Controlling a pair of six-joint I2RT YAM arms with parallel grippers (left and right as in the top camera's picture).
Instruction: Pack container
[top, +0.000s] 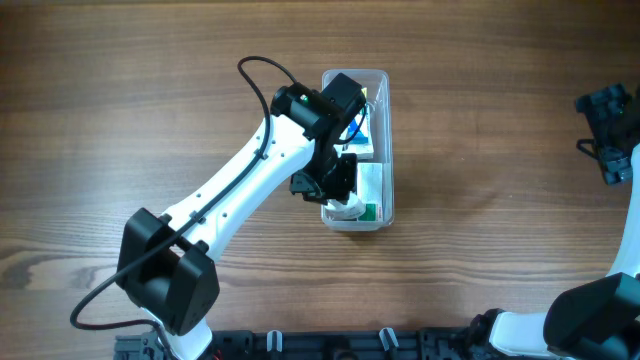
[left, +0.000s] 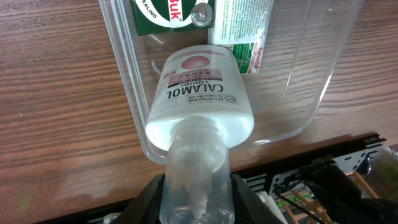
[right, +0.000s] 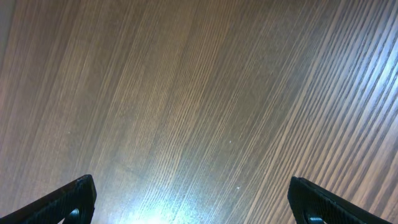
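Container (top: 388, 130), a clear tub on the wooden table (top: 480, 200), receives a white lotion bottle (left: 199, 93) at its end nearest the robot, next to green boxes (left: 168, 12) inside it. The left gripper (left: 198, 202), jaws clamped on the bottle's clear cap (left: 196, 162), would do best to lower the neck past the container's end wall before releasing. The left arm reaches diagonally over the container, wrist bent down, while the right gripper (right: 196, 202) hangs well to the container's right, jaws wide apart, empty.
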